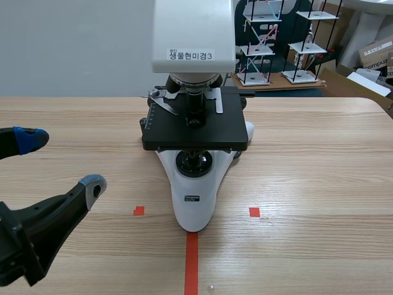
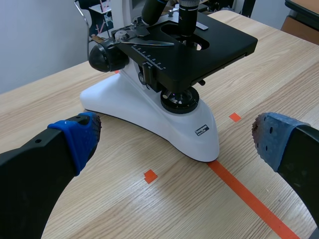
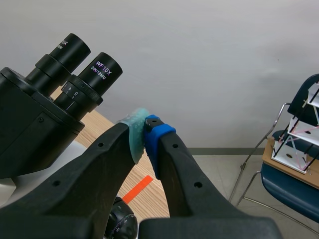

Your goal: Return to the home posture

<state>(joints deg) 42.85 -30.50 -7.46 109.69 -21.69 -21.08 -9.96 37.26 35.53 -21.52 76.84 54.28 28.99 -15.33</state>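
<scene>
The white-and-black compound microscope (image 1: 195, 123) stands on the middle of the wooden tabletop (image 1: 319, 172). The long axis of its white foot runs toward the robot, in line with the orange-red tape line (image 1: 191, 261). The left arm (image 1: 27, 236) sits low, left of the microscope's foot and clear of it, jaws spread wide and empty. The right arm (image 3: 99, 194) is up just beside the microscope's twin black eyepieces (image 3: 82, 69), jaws pressed together on nothing. It probably has the longer retreat and should draw away from the eyepieces first. The white label (image 1: 191, 55) on the microscope's head reads "생물현미경3"; one eyepiece reads "WF10X DIN/18MM".
</scene>
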